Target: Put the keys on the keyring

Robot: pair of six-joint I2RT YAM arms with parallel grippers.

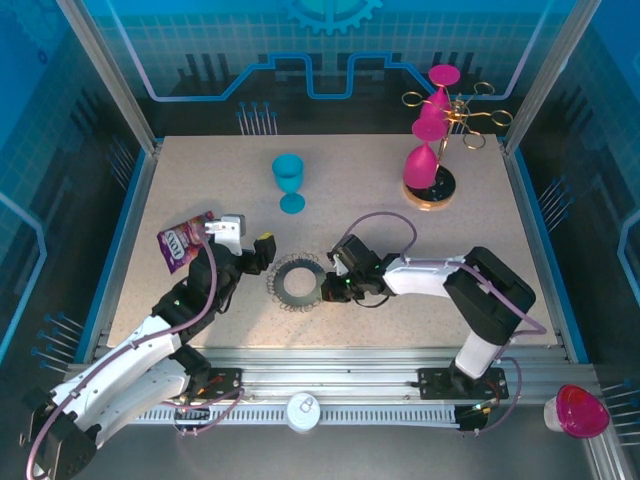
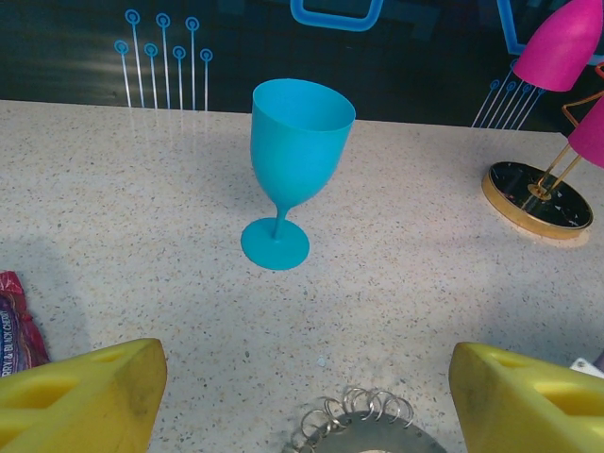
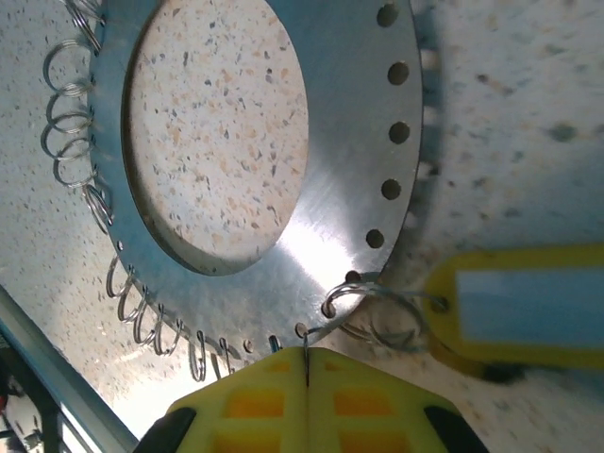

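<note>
The keyring (image 1: 297, 280), a flat grey metal disc with a frill of small wire loops, lies on the table between the arms. In the right wrist view its holed rim (image 3: 349, 189) is close up. A yellow key tag (image 3: 528, 307) with a pale label lies beside it, and the tag's wire split ring (image 3: 377, 311) is threaded through the rim holes. My right gripper (image 3: 306, 363) is shut at the disc's edge, pinching the end of that wire. My left gripper (image 2: 302, 396) stands open high above the table, to the left of the keyring (image 2: 377, 439) and a little behind it, with nothing between its yellow fingers (image 2: 75, 396).
A blue goblet (image 1: 288, 180) stands upright behind the keyring. A gold rack (image 1: 440, 190) carrying pink goblets (image 1: 425, 150) is at the back right. A purple packet (image 1: 180, 240) lies at the left, by my left arm. A pink cup (image 1: 578, 410) sits off the table at the right.
</note>
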